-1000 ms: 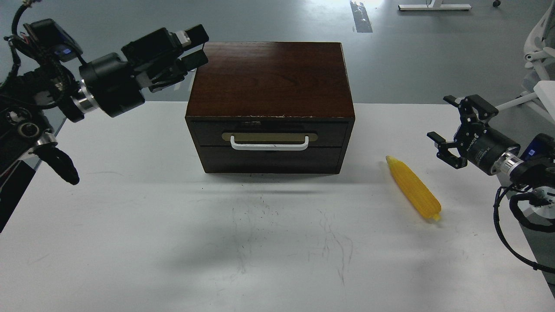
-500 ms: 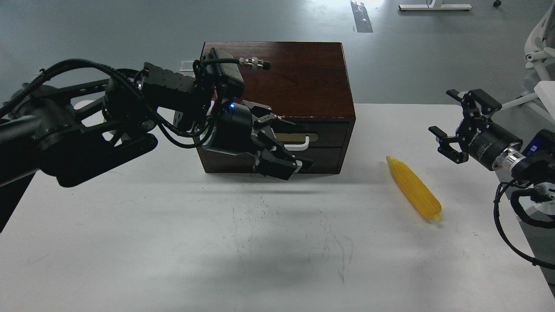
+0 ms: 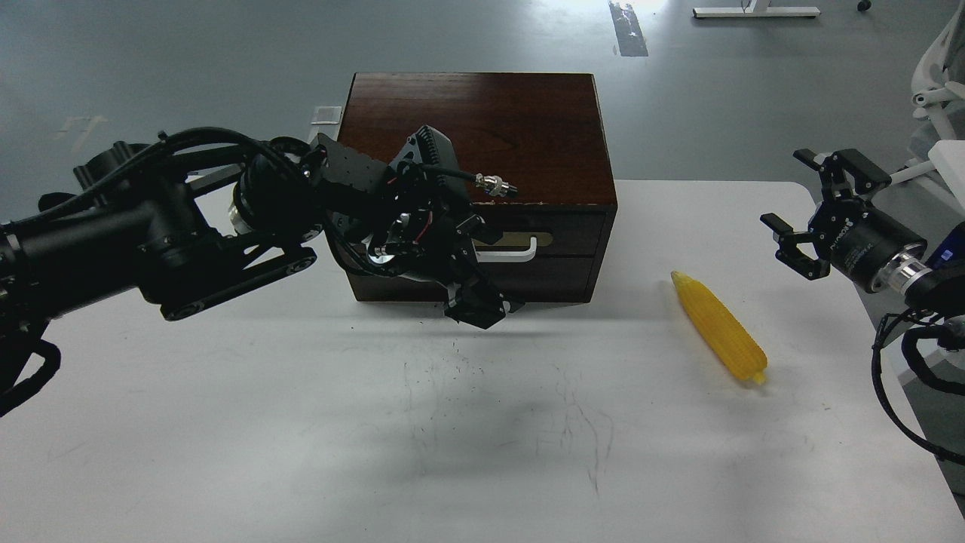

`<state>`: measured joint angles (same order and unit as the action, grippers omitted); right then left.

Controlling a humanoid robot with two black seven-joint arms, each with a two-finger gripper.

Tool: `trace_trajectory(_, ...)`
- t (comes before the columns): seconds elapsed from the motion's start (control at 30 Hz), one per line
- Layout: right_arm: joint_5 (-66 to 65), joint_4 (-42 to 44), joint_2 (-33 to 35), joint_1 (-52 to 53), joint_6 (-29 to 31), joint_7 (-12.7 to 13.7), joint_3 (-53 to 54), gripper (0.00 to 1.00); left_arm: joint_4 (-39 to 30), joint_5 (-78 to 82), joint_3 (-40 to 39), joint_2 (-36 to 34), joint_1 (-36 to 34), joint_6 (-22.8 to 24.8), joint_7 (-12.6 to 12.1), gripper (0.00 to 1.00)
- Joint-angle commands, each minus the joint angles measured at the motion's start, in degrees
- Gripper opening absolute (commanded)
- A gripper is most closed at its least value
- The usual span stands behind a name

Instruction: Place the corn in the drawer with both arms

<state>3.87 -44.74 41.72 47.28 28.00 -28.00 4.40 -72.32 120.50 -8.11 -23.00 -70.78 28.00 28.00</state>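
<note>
The yellow corn (image 3: 718, 326) lies on the white table (image 3: 301, 422), right of the dark wood box (image 3: 482, 128). The drawer (image 3: 573, 230) is shut, and only the right end of its white handle (image 3: 516, 253) shows. My left gripper (image 3: 476, 265) hangs in front of the drawer's left half and hides the rest of the handle. Its fingers stand spread, one above and one below the handle line; I cannot tell if they touch it. My right gripper (image 3: 790, 194) is open and empty, above the table's right edge, up and right of the corn.
The box stands at the back middle of the table. Grey floor lies behind it. A white chair (image 3: 938, 83) stands at the far right, past the table edge. My right arm's cables (image 3: 893, 377) hang beside the table's right edge.
My left arm swung from up left of the box down to the drawer front, then turned its wrist at the handle. My right gripper drew back slightly right and up. The corn has not moved.
</note>
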Motion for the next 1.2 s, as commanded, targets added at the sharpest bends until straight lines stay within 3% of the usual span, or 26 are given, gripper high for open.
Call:
trace_trajectory(0.0, 0.0, 0.0, 0.21, 0.01, 0.0, 0.0, 0.0, 1.0, 1.04, 1.14, 0.89, 0.15, -0.06, 0.0, 0.0, 0.99)
trace_trajectory(0.8, 0.0, 0.0, 0.56, -0.08, 0.0, 0.0, 0.17, 1.0, 2.8, 1.93, 4.41, -0.03, 0.2, 0.0, 0.0, 0.99)
trace_trajectory(1.17, 0.0, -0.08, 0.56, -0.35, 0.0, 0.0, 0.26, 1.0, -3.52, 1.23, 4.77, -0.73, 0.82, 0.0, 0.0, 0.99)
